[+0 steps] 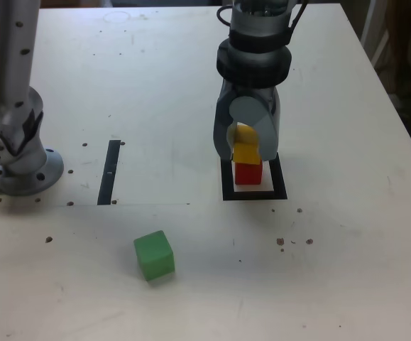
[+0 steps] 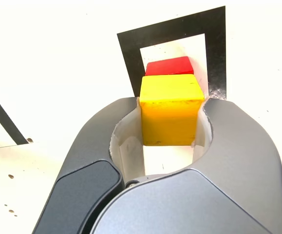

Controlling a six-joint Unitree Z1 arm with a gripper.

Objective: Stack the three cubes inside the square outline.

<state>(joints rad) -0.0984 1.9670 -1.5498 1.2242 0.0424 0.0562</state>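
The red cube stands inside the square outline, a thick black frame with a pale centre. On top of it rests the yellow cube, and my gripper comes straight down over it, shut on its two sides. The wrist view shows the yellow cube held between the grey jaws of the gripper, with the red cube below it inside the outline. The green cube lies alone on the table, nearer the front and toward the exterior view's left.
A narrow black strip lies on the white table at the exterior view's left of the outline. The arm's grey base stands at the far left. Small screw holes and dark specks dot the surface.
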